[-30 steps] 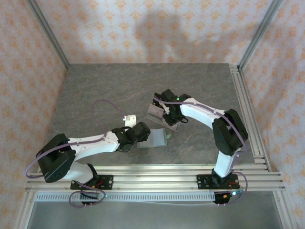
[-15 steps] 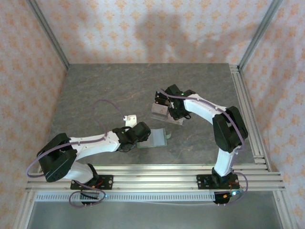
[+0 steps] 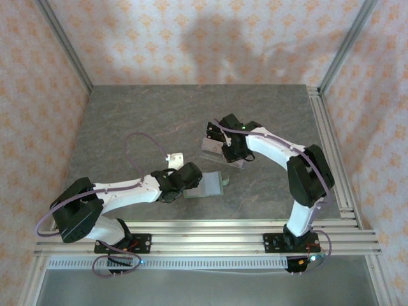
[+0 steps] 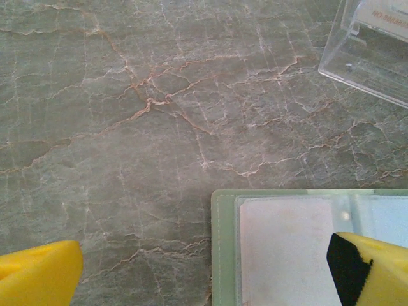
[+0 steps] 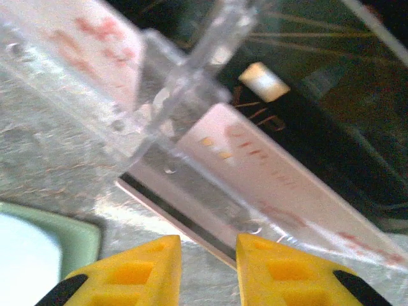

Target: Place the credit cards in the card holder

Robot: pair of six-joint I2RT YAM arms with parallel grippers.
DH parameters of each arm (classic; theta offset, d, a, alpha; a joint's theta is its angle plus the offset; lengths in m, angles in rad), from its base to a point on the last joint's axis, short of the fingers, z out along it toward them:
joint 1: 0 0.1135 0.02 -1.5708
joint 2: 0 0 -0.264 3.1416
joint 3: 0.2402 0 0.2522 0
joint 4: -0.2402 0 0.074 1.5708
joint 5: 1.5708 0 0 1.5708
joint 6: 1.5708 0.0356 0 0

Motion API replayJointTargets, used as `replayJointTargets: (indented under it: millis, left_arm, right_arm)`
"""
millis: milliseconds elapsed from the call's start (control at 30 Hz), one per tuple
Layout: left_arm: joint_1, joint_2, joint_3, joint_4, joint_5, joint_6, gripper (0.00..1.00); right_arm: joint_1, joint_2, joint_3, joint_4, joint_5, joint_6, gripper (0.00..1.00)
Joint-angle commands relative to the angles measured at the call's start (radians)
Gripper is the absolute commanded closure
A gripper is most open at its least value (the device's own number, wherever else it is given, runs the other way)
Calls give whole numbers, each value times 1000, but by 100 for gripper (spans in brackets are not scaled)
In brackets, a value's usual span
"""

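Where the left arm ends: the left gripper (image 3: 196, 181) sits low over the tabletop (image 3: 140, 115), at the left edge of the card holder (image 3: 212, 185).
Left gripper, state: yellow fingertips (image 4: 38, 274) stand wide apart in the wrist view. One is over bare stone, the other over the holder's right part.
Card holder: lies open and flat on the tabletop with its pale slotted inside facing up and a sage-green border round it. It is in the near middle, between the two arms.
Clear stand (image 3: 215, 148): acrylic and tiered, just beyond the card holder. A strip of stone shows between the two in the left wrist view.
Cards: all the cards I can see are in the stand. A pink card (image 5: 268, 185) with a dark strip along its lower edge lies slanted in a lower tier. A black card (image 5: 319, 115) with gold lettering sits behind it. Another pale card (image 5: 83, 44) with reddish print shows through the acrylic higher up.
Right gripper (image 3: 224, 152): down at the stand, on its right side.
Right gripper, state: yellow fingers (image 5: 127, 274) are close together with a narrow slit between them. The pink card's lower edge runs right up to that slit. Cannot tell whether the card is pinched.
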Motion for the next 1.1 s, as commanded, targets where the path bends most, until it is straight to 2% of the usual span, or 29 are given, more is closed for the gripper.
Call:
replayJointTargets:
  millis: [0, 300, 633, 1067]
  left_arm:
    - [11, 16, 24, 2, -11, 19, 0]
    - [11, -7, 14, -10, -22, 19, 0]
    - [11, -22, 11, -27, -27, 22, 0]
    - [14, -23, 8, -27, -22, 20, 0]
  right_arm:
    - [41, -46, 4, -31, -35, 21, 72]
    - [57, -68, 66, -62, 71, -66, 70]
    - [57, 14, 111, -102, 145, -235, 65]
    - [56, 81, 90, -80, 229, -282, 66]
